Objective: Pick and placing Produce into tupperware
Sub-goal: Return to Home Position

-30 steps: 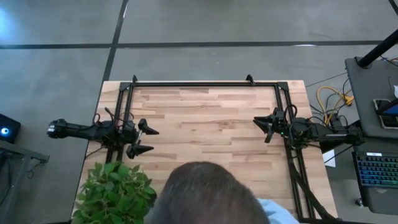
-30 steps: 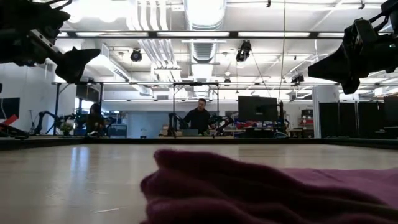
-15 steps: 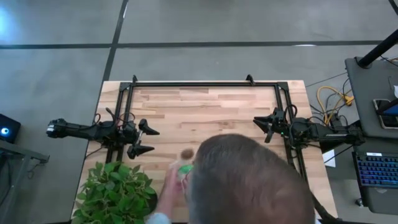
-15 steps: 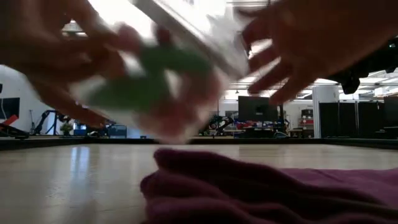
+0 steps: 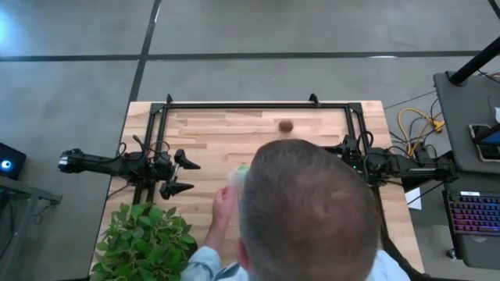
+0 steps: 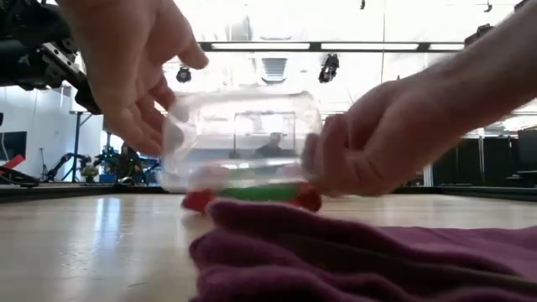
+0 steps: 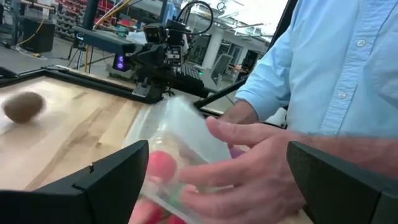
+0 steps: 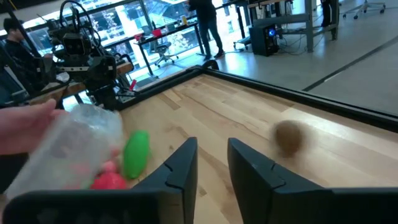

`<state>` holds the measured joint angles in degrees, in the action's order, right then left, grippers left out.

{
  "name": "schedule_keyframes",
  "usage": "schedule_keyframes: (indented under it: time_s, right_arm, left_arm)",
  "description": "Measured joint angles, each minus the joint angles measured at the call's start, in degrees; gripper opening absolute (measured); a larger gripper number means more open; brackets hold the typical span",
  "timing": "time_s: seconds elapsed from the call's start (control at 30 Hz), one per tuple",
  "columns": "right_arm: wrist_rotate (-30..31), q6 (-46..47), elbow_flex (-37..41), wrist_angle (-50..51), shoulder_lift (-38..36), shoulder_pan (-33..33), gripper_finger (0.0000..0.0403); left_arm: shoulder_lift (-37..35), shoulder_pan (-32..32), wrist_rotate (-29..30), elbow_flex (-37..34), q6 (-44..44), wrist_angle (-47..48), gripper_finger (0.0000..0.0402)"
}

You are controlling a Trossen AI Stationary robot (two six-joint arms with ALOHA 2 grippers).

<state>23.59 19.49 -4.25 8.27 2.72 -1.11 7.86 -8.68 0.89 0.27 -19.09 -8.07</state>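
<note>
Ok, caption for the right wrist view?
Person's hand holds the clear tupperware tilted, green piece and red piece by it, brown kiwi apart; right gripper open.

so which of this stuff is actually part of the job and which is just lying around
Job: tupperware, held in a person's hands; brown kiwi, loose on the table; green piece; red piece; left arm and right arm, parked at the table's sides, jaws open.
Lying about: potted plant; purple cloth.
</note>
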Motion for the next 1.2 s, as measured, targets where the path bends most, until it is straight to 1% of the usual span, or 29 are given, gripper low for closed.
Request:
schedule_keyframes:
  time_s: [0.27, 0.6, 0.93, 1.2]
  right_arm:
    - [0.00, 0.00, -0.02, -0.02, -0.02, 0.01, 0.0072]
    - [0.00, 0.00, 0.00, -0.02, -0.02, 0.01, 0.0082]
    - [0.00, 0.00, 0.00, 0.00, -0.02, 0.01, 0.0070]
    - [0.01, 0.00, 0.00, -0.02, -0.01, 0.00, 0.0077]
  left_arm:
    - [0.00, 0.01, -0.02, 0.00, 0.00, -0.01, 0.0367]
    - [-0.02, 0.00, 0.00, 0.00, 0.00, -0.01, 0.0367]
    - [-0.01, 0.00, -0.01, 0.00, 0.00, 0.00, 0.0367]
    - [-0.02, 0.01, -0.01, 0.00, 0.00, -0.01, 0.0367]
